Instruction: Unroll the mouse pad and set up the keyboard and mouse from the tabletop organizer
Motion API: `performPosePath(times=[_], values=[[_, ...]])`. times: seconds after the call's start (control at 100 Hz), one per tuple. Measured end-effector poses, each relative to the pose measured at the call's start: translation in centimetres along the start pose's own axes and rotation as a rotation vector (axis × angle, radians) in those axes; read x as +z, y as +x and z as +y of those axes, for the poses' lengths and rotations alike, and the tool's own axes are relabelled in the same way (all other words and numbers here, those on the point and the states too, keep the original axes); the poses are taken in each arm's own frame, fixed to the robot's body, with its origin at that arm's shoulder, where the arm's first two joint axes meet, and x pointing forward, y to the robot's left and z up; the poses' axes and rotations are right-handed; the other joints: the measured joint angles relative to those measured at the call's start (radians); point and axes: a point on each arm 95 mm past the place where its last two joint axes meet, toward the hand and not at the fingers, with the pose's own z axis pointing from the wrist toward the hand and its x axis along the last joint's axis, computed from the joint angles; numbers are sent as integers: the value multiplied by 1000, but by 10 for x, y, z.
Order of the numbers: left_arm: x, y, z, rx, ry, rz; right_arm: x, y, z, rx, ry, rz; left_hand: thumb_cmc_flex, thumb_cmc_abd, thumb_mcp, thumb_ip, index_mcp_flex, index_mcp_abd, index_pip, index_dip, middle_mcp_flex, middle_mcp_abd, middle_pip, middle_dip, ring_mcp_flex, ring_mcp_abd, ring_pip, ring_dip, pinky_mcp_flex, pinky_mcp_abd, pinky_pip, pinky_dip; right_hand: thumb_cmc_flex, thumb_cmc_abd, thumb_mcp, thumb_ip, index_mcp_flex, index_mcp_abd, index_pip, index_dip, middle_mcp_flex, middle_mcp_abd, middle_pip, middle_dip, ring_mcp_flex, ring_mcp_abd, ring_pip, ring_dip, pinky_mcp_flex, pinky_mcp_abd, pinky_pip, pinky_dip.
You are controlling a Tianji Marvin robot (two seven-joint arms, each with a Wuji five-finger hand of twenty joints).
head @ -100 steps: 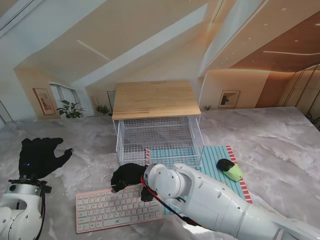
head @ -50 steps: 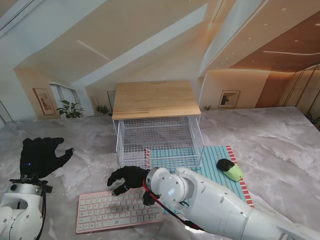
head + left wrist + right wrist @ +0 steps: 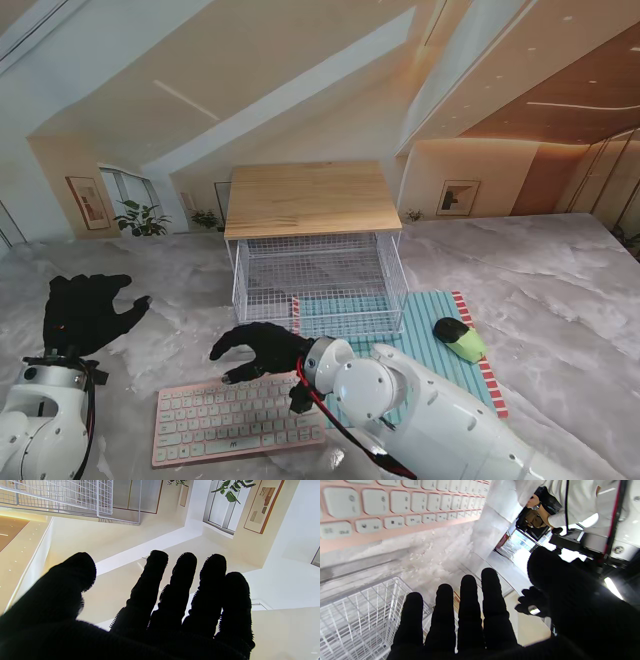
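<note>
Two black hands hold nothing. Nearest lies the pink keyboard [image 3: 238, 420] on the table [image 3: 560, 290]. Just past it the right hand [image 3: 255, 349] hovers, fingers spread. The left hand [image 3: 85, 312] is spread wide, far left. The mouse [image 3: 459, 339] sits right, on the striped pad [image 3: 440, 345]. Farthest stands the wire organizer [image 3: 315, 255].

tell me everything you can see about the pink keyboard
The keyboard is a slim pink slab with rows of white keys, compact in layout. It lies flat on the marble tabletop, near me, left of the striped mouse pad and in front of the wire organizer. The right hand is open just beyond its far edge; it is not touching the keyboard.
</note>
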Motion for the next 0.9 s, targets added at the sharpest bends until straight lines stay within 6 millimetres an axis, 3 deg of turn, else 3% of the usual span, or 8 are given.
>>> performPosePath(times=[0.17, 0.29, 0.44, 0.52, 0.59, 0.76, 0.9], values=[[0, 5, 3, -21, -5, 6, -21, 0, 5, 3, -47, 27, 0, 0, 0, 0, 0, 0, -1, -1, 0, 0, -1, 0, -10, 0, -1, 0, -10, 0, -2, -2, 0, 0, -1, 0, 41, 1, 6, -2, 77, 18, 1, 0, 84, 30, 31, 3, 81, 23, 78, 0], [0, 10, 6, -40, -11, 11, -35, -4, 9, 13, -88, 22, 0, 0, 0, 0, 0, 0, -1, -2, 0, 0, -1, 0, -10, 0, -1, 0, -10, 0, -8, -2, 0, 0, -1, 0, 97, 11, 14, 4, 145, 65, 6, 2, 190, 116, 97, 37, 166, 69, 169, 0], [0, 15, 7, -60, -17, 17, -52, -11, 13, 28, -134, 7, 0, 0, 0, 0, 0, 0, -2, -2, -11, 0, -3, -4, -10, 0, -2, 0, -10, 0, -9, -2, 0, 42, -1, 2, 226, 31, 52, 81, 283, 118, 70, 19, 333, 169, 236, 90, 327, 149, 334, 118], [0, 17, 7, -68, -17, 21, -62, -16, 14, 26, -155, -5, 0, 0, 0, 0, 0, 1, -2, -4, -11, 0, -3, -4, -10, 0, -2, 0, -10, 0, -10, -2, 6, 50, -3, 2, 257, 37, 77, 119, 344, 130, 109, 31, 391, 197, 313, 116, 389, 160, 400, 179], [0, 20, 7, -73, -16, 26, -69, -21, 16, 15, -168, -21, 0, 0, 0, 0, 0, 2, -2, -4, -11, 0, -3, -4, -10, 0, -2, 0, -10, 0, -10, -2, 23, 50, -3, -30, 283, 36, 165, 110, 403, 135, 148, 42, 436, 208, 381, 134, 432, 174, 433, 226], [0, 25, 7, -82, -17, 38, -85, -33, 18, 4, -202, -70, 0, 0, 0, 0, 0, 4, -3, -6, -11, 0, -9, -4, -10, 0, -2, 0, -10, 0, -10, -2, 56, 50, -3, -50, 342, 29, 296, 98, 501, 159, 196, 54, 504, 226, 458, 148, 507, 198, 498, 264], [0, 27, 8, -91, -23, 43, -93, -44, 19, -37, -209, -151, 0, 0, 0, 0, 0, 4, -3, -7, -11, 0, -9, -4, -10, 0, -2, 0, -10, 0, -10, -2, 56, 50, -3, -50, 360, 39, 292, 61, 522, 160, 170, 54, 513, 231, 429, 137, 515, 209, 494, 264]])
